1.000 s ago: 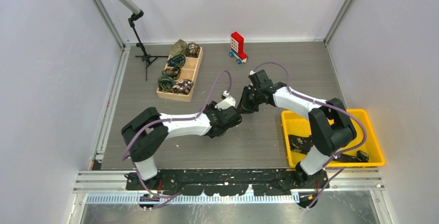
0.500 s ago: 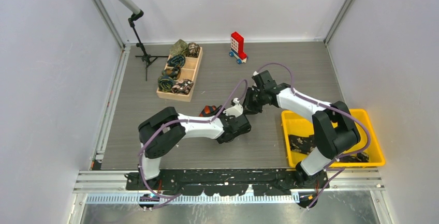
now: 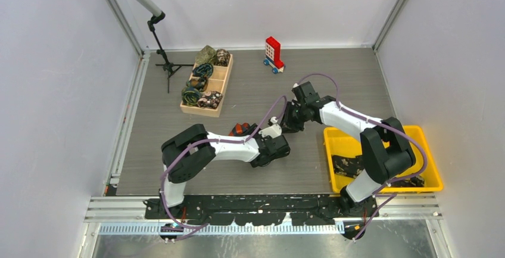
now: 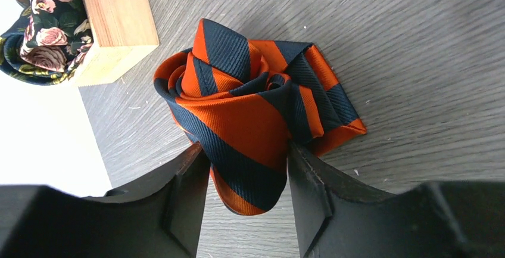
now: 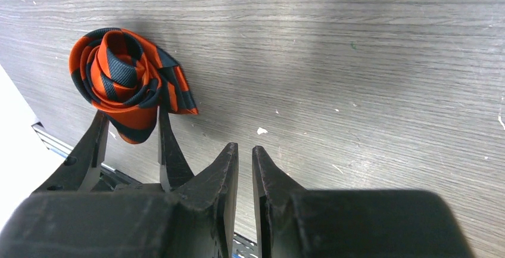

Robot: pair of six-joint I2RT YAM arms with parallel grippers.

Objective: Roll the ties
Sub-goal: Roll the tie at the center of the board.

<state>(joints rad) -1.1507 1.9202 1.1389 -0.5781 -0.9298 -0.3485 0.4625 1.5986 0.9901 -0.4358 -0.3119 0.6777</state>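
Observation:
A rolled tie (image 4: 250, 103) with orange and navy stripes lies on the grey table. It also shows in the right wrist view (image 5: 122, 85) and, partly hidden, in the top view (image 3: 240, 129). My left gripper (image 4: 247, 148) has its fingers against both sides of the roll's near end and is half open. My right gripper (image 5: 245, 148) is slightly open and empty, just right of the left gripper's fingers (image 5: 164, 139). In the top view the right gripper (image 3: 287, 121) hovers beside the left wrist.
A wooden tray (image 3: 221, 91) at the back left holds several rolled ties; its corner (image 4: 116, 25) and a floral tie (image 4: 41, 25) show near the roll. A red-and-white toy block (image 3: 273, 53) stands at the back. A yellow bin (image 3: 326, 151) sits right. A tripod stand (image 3: 164, 55) is back left.
The left arm has swung its elbow to the right and drawn its wrist back, which uncovers the orange tie in the top view. The right gripper has shifted slightly right.

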